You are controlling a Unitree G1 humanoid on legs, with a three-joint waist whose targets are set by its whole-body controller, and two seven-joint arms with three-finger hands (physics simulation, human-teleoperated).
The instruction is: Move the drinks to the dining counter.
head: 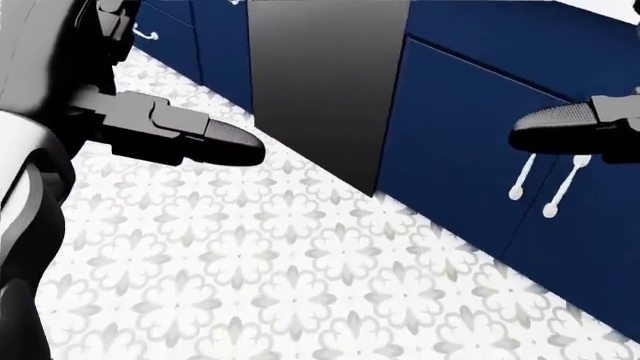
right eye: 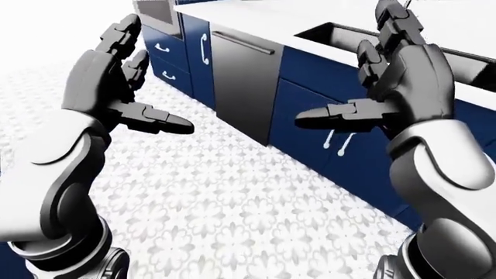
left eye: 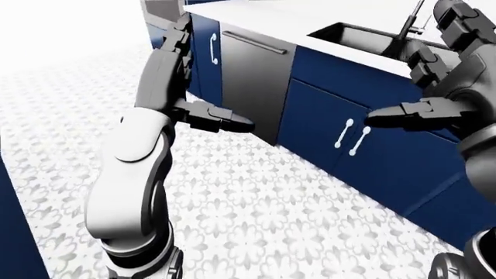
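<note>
Stood facing a run of navy cabinets (left eye: 364, 151) that crossed the eye views from top left to lower right, under a white counter (right eye: 256, 23). Left hand (right eye: 109, 87) raised at the left of the right-eye view, fingers (right eye: 116, 40) spread upward and thumb jutting right, gripping nothing. Right hand (right eye: 395, 70) raised at the right of the same view, fingers likewise splayed, thumb pointing left, also empty. Hands well apart, palms turned toward each other over the patterned floor tiles (left eye: 256, 215). Dark grey dishwasher panel (right eye: 242, 87) set between blue doors, a bar handle along its top edge. Sink basin (left eye: 364, 36) sunk into the counter near the top right of the left-eye view, a faucet (left eye: 411, 20) rising beside it. Two pale door handles (head: 545, 187) close together on the cabinet under the sink, just below the right thumb in the head view. No drinks seen in any view; could not tell where they were.
</note>
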